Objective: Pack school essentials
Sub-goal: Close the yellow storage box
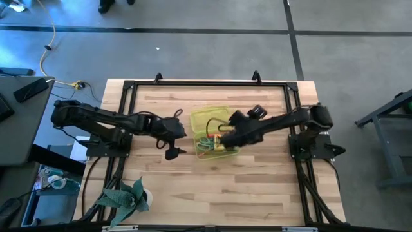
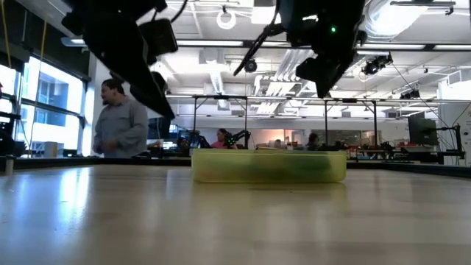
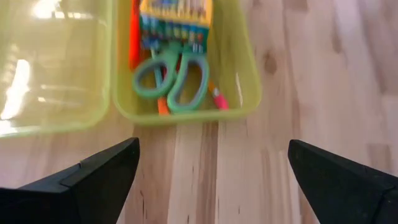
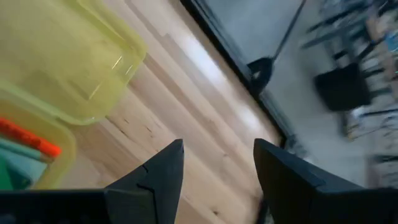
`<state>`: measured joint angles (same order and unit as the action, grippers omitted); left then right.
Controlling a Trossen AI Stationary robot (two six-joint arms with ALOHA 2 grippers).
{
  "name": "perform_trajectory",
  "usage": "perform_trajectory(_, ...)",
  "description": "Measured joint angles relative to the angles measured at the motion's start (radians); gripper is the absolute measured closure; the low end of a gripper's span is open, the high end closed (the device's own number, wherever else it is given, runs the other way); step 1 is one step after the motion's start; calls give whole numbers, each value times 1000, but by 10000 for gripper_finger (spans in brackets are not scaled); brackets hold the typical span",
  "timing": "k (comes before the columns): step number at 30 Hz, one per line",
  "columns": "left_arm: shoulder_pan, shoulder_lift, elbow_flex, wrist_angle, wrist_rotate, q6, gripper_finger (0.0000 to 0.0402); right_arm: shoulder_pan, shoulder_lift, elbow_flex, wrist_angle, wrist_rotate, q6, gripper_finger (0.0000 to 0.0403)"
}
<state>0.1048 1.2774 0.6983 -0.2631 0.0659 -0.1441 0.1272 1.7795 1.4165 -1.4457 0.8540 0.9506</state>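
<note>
On the pale wooden bench point(image 1: 212, 187) the yellow case point(image 3: 245, 93) lies open, the scissors point(image 3: 177, 78), marker point(image 3: 133, 37) and stationery set point(image 3: 175, 18) already inside, while both arms hover over it, left gripper point(image 1: 172, 153) and right gripper point(image 1: 222, 132) with fingers spread and empty, seemingly ready to close the lid point(image 3: 56, 62).

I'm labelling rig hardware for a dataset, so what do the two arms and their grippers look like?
Both arms are matte black, jointed segments with thin dark cables along them. The left gripper has two broad, wedge-shaped black fingers. The right gripper has similar dark, tapered fingers. No markings are visible.
</note>
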Motion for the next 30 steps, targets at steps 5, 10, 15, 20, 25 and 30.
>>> perform_trajectory(5,-21,94,0,1,9,-23,2,-115,-141,-136,229,-106,-121,218)
perform_trajectory(10,-57,165,-1,40,9,-48,2,-240,-265,-262,529,-240,-246,218)
perform_trajectory(15,-89,229,0,117,9,-87,2,-381,-325,-373,821,-419,-321,218)
perform_trajectory(20,-99,284,0,159,0,-121,2,-495,-317,-490,1121,-577,-363,218)
perform_trajectory(25,-100,330,-1,199,-1,-141,2,-565,-304,-596,1347,-650,-331,218)
perform_trajectory(30,-99,383,-1,266,-1,-141,2,-617,-275,-672,1491,-703,-310,218)
